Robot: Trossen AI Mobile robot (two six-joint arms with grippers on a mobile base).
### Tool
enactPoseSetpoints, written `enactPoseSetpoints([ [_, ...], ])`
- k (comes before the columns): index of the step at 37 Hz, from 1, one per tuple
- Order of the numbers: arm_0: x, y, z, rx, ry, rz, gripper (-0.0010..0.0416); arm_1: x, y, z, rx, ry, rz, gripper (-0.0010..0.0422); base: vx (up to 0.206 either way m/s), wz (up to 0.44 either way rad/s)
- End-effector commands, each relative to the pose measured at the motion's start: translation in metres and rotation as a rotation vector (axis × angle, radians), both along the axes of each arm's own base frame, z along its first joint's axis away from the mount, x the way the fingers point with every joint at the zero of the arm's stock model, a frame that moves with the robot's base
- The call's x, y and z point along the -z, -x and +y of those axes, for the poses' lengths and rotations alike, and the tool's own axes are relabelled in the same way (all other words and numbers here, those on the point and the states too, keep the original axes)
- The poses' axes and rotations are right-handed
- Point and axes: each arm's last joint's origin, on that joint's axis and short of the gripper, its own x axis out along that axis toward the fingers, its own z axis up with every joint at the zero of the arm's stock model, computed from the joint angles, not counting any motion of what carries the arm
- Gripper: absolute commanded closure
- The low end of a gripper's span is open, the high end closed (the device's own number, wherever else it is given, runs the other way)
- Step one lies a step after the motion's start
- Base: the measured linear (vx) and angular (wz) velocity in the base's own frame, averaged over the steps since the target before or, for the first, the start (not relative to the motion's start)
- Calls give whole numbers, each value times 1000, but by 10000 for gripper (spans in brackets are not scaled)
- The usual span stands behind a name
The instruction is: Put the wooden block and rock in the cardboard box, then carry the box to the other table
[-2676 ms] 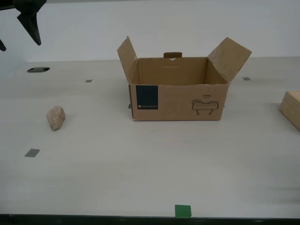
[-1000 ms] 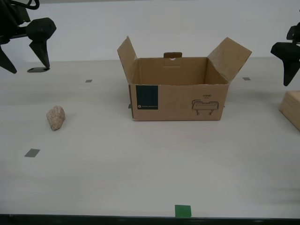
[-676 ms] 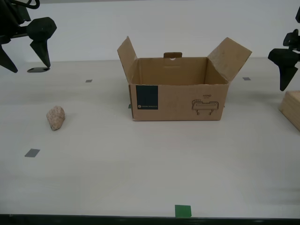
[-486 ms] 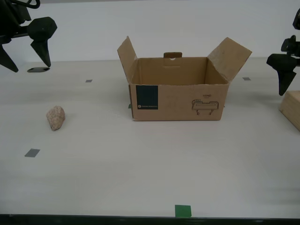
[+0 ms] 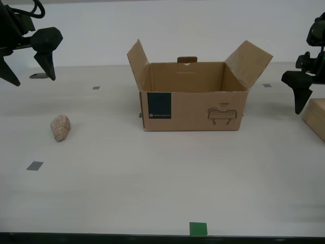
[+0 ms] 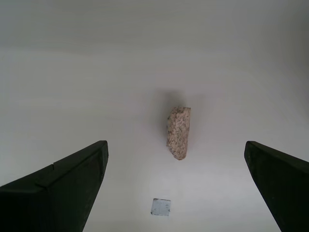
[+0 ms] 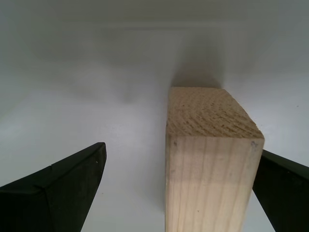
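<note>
The brown cardboard box [image 5: 193, 96] stands open at mid-table, flaps up, with its inside showing bare. The speckled rock [image 5: 60, 127] lies on the table toward the exterior view's left. My second gripper [image 5: 31, 76] hovers open above and behind the rock [image 6: 178, 133], which shows between its fingers [image 6: 58, 188] from well above. At the exterior view's right edge lies the pale wooden block [image 5: 316, 118], partly cut off. My first gripper [image 5: 299, 101] hangs open just above it, and the block [image 7: 210, 159] stands close between its fingers, apart from both.
Grey tape squares [image 5: 35, 165] [image 5: 96, 87] [image 5: 266, 85] dot the off-white table. A green tape square [image 5: 198, 229] sits by the front edge. A dark oval opening [image 5: 40, 75] lies behind the second gripper. A pale wall rises behind the table.
My first gripper has come in at the exterior view's right and sunk toward the wooden block. My second gripper has lowered and then barely shifted. Rock, block and box have not moved.
</note>
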Motion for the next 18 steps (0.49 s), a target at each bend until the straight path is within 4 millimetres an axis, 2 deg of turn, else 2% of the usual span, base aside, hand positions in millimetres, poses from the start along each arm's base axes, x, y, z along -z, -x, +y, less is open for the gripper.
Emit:
enactPoseSetpoints([
  [1,2,0,0,-5,-1,4,17,2,0,-1,-9,2,-7,25,0,0],
  [8,3,-1,1,-8,0,5,16,8,-3,-5,-1,6,-66,25,0,0],
  [18,3,-1,2,-10,0,5,16,19,2,-16,-6,21,-58,25,0,0],
])
